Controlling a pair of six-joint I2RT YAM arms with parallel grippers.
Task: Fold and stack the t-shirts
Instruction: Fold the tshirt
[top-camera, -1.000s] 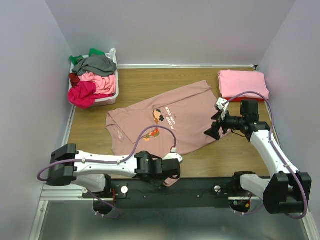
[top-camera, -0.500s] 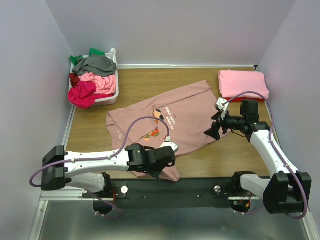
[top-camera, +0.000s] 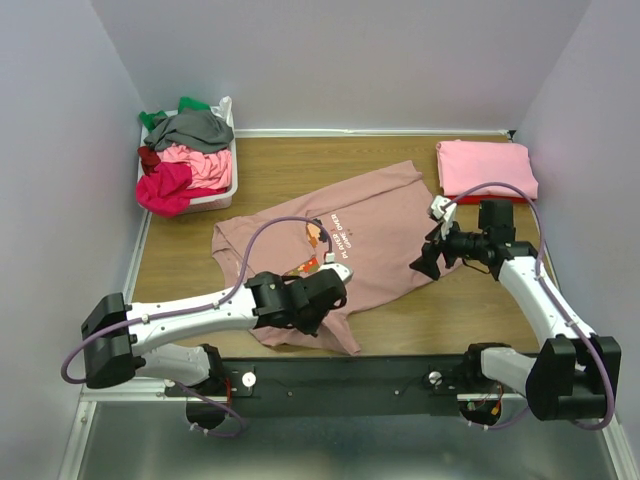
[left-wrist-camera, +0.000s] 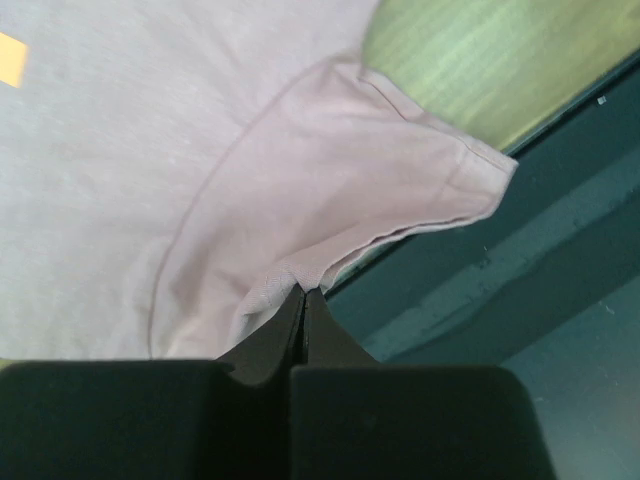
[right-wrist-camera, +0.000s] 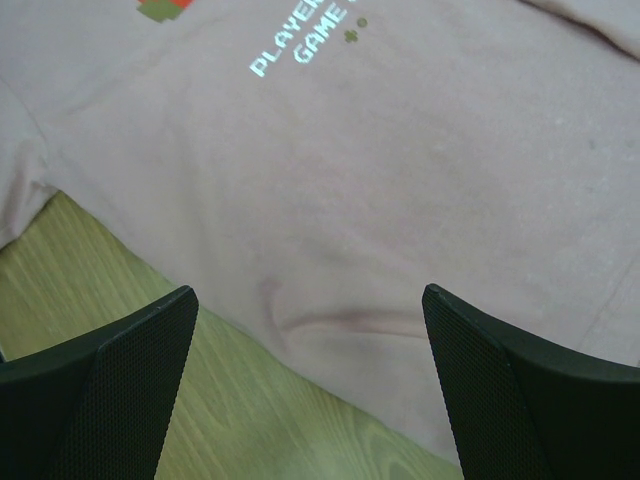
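- My left tool (left-wrist-camera: 303, 305) is clamped on the sleeve edge of the dusty-pink t-shirt (top-camera: 375, 225), at the near edge of the desk (top-camera: 450, 312).
- The shirt lies spread across mid-desk, print side up.
- My right tool (right-wrist-camera: 308, 300) has its jaws wide apart and empty, over the shirt's right edge.
- Folded pink t-shirt (top-camera: 485, 168): far right corner.
- Heaped tees (top-camera: 185, 150) in white basket (top-camera: 228, 190): far left corner.
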